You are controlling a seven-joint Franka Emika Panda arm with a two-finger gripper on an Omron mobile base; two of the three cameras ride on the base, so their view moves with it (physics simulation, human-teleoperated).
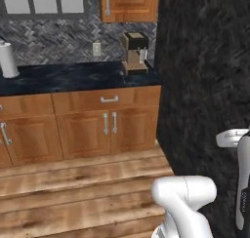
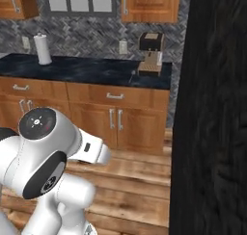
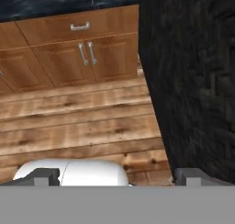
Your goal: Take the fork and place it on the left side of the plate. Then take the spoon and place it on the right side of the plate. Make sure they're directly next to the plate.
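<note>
Gripper (image 3: 117,176) spread wide, empty, its two square dark tips over plank wood floor (image 3: 78,126). Rough black wall (image 3: 193,71) at right. Fork, spoon, plate: whereabouts cannot be told. Boxy coffee machine (image 1: 135,52) on glossy dark counter (image 1: 68,77).

Wood cabinets (image 1: 83,127), dark counter (image 1: 73,77), plank floor (image 1: 78,193), black wall (image 1: 205,86).
</note>
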